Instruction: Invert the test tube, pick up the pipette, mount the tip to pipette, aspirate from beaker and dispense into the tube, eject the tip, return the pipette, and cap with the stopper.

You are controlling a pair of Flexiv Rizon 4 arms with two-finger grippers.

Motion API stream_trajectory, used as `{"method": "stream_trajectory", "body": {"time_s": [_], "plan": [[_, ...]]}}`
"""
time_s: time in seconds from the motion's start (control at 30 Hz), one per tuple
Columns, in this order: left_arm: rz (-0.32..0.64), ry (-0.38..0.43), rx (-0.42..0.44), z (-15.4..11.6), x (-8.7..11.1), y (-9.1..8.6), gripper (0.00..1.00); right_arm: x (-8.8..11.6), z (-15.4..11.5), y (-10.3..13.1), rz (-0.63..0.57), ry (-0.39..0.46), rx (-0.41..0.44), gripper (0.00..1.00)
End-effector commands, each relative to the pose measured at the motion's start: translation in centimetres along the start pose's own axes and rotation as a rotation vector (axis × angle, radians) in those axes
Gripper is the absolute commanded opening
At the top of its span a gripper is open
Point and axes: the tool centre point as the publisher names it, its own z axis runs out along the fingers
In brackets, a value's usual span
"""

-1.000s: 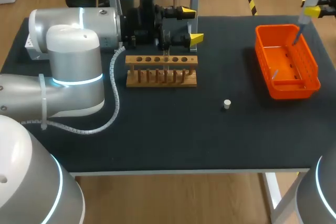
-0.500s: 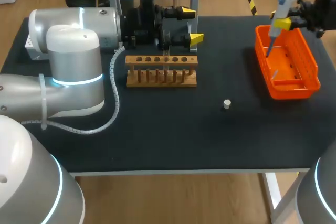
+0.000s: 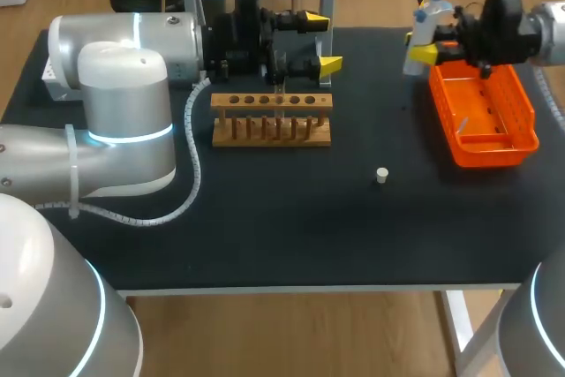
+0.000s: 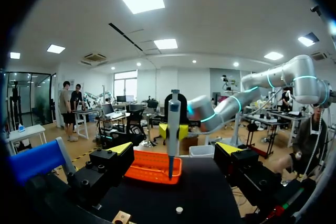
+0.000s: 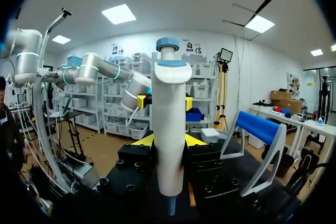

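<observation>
On the black table (image 3: 265, 236) a wooden rack (image 3: 272, 119) stands just before the left end effector (image 3: 319, 41), whose fingers are spread and empty; the right end effector (image 3: 430, 46) clamps the white, blue-capped pipette (image 5: 169, 129) upright, beside the orange basket (image 3: 521, 125); a small white stopper (image 3: 381, 175) lies apart.

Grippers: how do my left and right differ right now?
The left gripper is open, nothing between its fingers; the right gripper is shut on the pipette. The left gripper sits behind the wooden rack; the right gripper is at the orange basket's far end. Both have yellow tips.
</observation>
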Motion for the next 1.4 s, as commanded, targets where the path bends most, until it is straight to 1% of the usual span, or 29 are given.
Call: {"method": "stream_trajectory", "body": {"time_s": [0.03, 0.3, 0.77, 0.97, 1.4], "plan": [[-0.001, -0.001, 0.000, 0.0, 0.0, 0.0, 1.00, -0.3, 1.8, 0.1, -0.002, 0.006, -0.003, 0.00], [-0.001, -0.001, 0.000, 0.0, 0.0, 0.0, 1.00, 0.0, 5.3, -0.1, -0.004, 0.031, -0.011, 0.00], [-0.001, -0.001, 0.000, 0.0, 0.0, 0.0, 1.00, -0.2, 10.6, -0.1, -0.009, 0.067, -0.019, 0.00], [-0.001, -0.001, 0.000, 0.0, 0.0, 0.0, 1.00, -0.1, 11.7, 0.1, -0.012, 0.078, -0.027, 0.00], [-0.001, -0.001, 0.000, 0.0, 0.0, 0.0, 1.00, -0.1, 12.9, 0.1, -0.006, 0.080, -0.041, 0.00]]}}
